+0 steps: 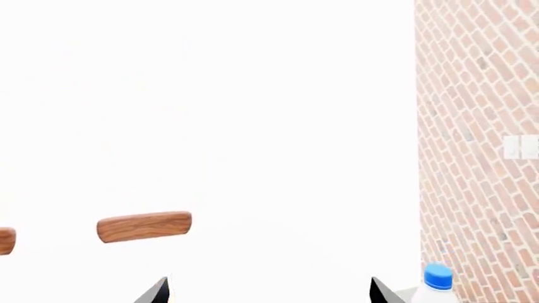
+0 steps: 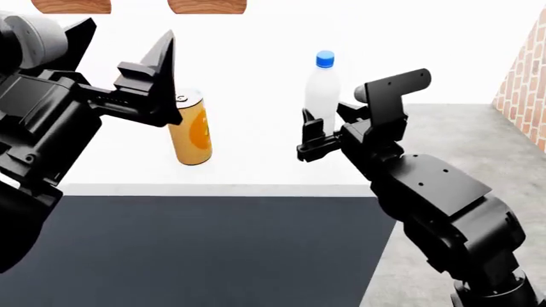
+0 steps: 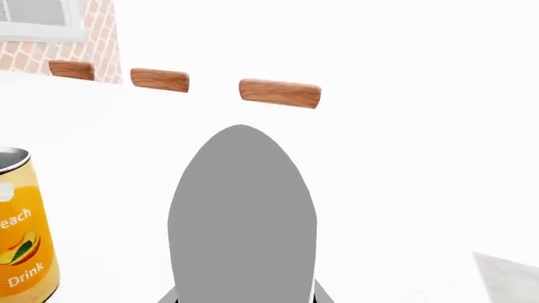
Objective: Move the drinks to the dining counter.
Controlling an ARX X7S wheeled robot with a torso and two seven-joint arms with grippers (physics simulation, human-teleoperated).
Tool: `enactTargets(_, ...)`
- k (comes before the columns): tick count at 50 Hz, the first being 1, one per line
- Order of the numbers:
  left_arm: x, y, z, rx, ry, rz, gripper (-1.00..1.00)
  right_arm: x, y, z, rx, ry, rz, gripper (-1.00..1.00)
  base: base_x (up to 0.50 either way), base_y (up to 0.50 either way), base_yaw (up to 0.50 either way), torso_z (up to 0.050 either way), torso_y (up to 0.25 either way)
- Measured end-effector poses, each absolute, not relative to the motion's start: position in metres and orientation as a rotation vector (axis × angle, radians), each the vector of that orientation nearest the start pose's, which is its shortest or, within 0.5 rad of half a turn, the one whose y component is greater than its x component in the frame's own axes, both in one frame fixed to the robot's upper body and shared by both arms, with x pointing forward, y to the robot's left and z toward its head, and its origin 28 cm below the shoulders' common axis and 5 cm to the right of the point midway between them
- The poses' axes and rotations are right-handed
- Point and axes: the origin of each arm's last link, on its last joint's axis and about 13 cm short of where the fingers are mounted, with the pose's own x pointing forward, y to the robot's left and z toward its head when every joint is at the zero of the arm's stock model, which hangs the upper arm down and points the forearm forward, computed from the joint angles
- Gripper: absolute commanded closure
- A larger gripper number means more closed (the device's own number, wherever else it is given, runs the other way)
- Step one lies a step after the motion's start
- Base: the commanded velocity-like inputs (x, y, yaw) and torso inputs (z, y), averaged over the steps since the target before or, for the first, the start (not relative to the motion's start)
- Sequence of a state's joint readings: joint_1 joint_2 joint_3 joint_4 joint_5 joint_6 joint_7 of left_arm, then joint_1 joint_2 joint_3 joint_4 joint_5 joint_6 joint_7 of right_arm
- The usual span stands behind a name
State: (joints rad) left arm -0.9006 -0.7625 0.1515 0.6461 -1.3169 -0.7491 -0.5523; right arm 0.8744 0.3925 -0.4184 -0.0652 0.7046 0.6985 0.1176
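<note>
Bottle (image 2: 323, 96) and can (image 2: 191, 128) both stand upright on the white top of the dining counter (image 2: 256, 163), above its dark grey front panel (image 2: 196, 249): the orange can with the silver top to the left, the white bottle with the blue cap to the right and a little farther back, the two well apart. We see no milk carton in any view, so we judge one drink is yet to be brought. The right gripper (image 2: 323, 131) sits at the bottle's lower half, its fingers at either side of the body; from the head view we cannot tell whether they press it or stand just clear, and the right wrist view shows a grey oval filling the middle, most likely the bottle seen close up. If the fingers are touching and the arm pulls away sideways, we think the tall, narrow bottle could tip over, and a sweep to the left could reach the can. The left gripper (image 2: 158, 96) hangs above and just left of the can with its jaws apart and nothing in them; a careless drop could knock the can. Wooden chair backs (image 2: 206, 6) beyond the far edge are cut off at the top.
</note>
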Motion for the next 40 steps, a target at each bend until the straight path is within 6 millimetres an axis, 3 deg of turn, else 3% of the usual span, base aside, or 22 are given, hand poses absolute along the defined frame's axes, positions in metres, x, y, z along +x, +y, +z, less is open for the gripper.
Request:
enactTargets(13, 0.2199, 0.2464, 0.2960, -0.015, -0.346, -0.321, -1.00, 0.3266, -0.1011, 0.2039, -0.057, -0.003, 0.399, 1.00, 0.00, 0.00, 0.00, 0.000, 0.001)
enactTargets(14, 0.2200, 0.2464, 0.2960, -0.014, -0.346, -0.321, -1.00, 0.3265, -0.1012, 0.2039, -0.057, -0.003, 0.399, -1.00, 0.00, 0.00, 0.00, 0.000, 0.000)
enactTargets(40, 0.2200, 0.2471, 0.2956, -0.010, -0.347, -0.320, -1.00, 0.3258, -0.1018, 0.2104, -0.067, -0.020, 0.394, -1.00, 0.00, 0.00, 0.00, 0.000, 0.000)
